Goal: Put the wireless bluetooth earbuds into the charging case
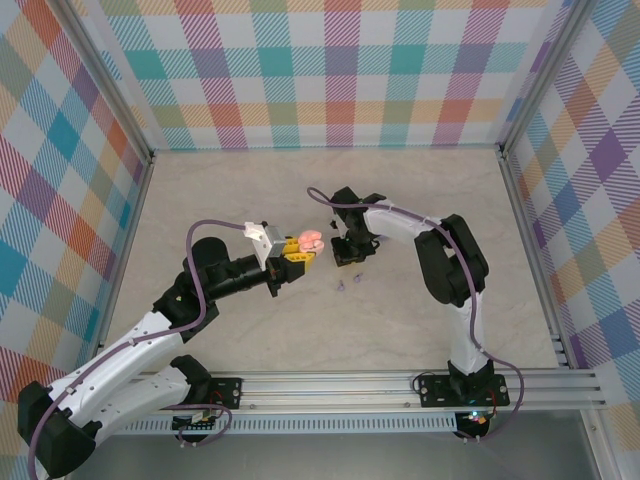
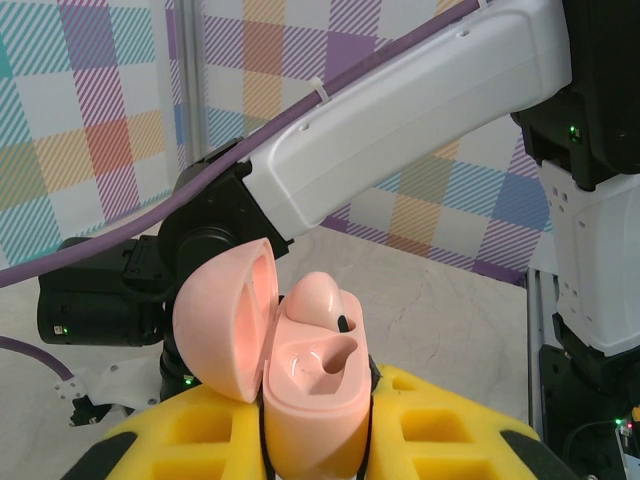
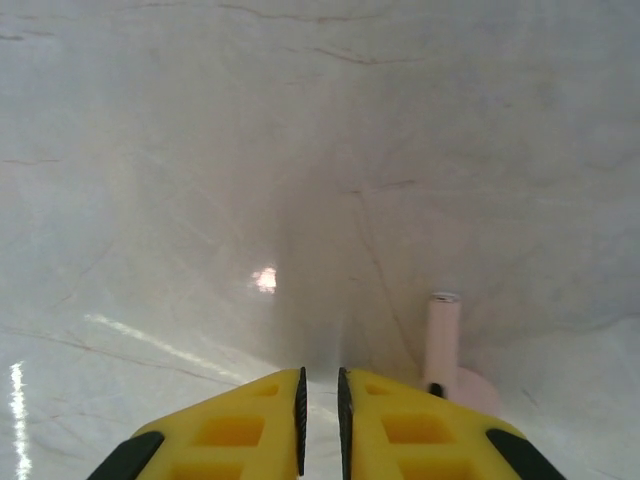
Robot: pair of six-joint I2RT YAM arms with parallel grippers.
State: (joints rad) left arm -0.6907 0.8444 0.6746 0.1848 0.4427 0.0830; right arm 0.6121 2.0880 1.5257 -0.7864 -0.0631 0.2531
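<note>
Starting at my near edge, the aluminium rail (image 1: 350, 385) carries both arm bases. The left arm sweeps up from the lower left corner and the right arm rises from the right, then folds back toward the middle of the table (image 1: 250, 190).

A little farther out, two lilac earbuds (image 1: 342, 285) lie on the bare surface close together. They sit just on my side of the right gripper (image 1: 350, 250) and touch neither arm.

Beyond them the two grippers nearly meet at mid-table. The left gripper (image 1: 303, 254) has its yellow fingers (image 2: 200, 435) clamped on the pink charging case (image 2: 310, 400) and holds it above the table. The case's lid is hinged open to the left. Through the left wrist camera I see one pink earbud (image 2: 318, 295) seated in the case on the right side, with an empty socket beside it.

The right gripper points down at the table with its fingers (image 3: 250, 415) drawn together to a thin slit, and I see nothing between them. A pale pink earbud (image 3: 445, 335) stands stem-up on the table just beside the right-hand finger and outside the slit. I cannot tell whether it touches that finger.

Farthest off, the plaid back wall (image 1: 320, 70) closes the workspace.
</note>
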